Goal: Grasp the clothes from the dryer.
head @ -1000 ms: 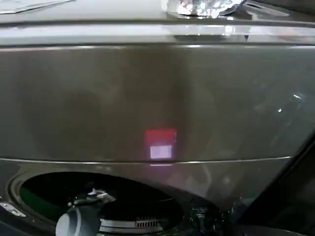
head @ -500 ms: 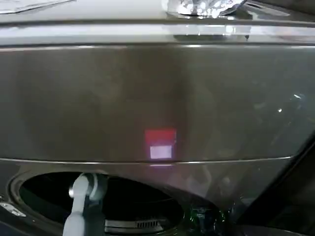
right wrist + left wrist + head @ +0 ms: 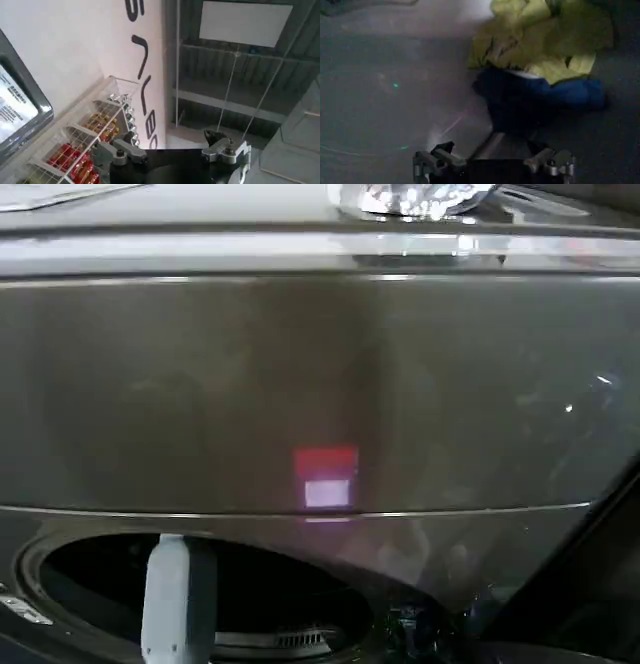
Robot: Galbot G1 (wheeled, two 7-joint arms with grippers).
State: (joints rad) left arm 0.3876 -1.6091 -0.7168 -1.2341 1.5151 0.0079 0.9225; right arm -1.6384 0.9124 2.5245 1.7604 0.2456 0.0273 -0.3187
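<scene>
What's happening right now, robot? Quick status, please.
Left gripper open inside dryer, facing clothes, not touching. Right gripper open, parked outside. Nothing in the way.

Glossy metal dryer [image 3: 300, 384] — soft cloth clothes [image 3: 540, 55].

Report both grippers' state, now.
Left gripper: jaws open inside the dryer, just short of the clothes, holding nothing.
Right gripper: jaws open, empty, pointed away.

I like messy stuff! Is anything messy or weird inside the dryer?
Only a little. The clothes lie crumpled in a heap inside the dryer, the yellow-green piece bunched against the navy blue one. The left gripper faces them with fingers open. Nothing looks spilled or broken.
</scene>
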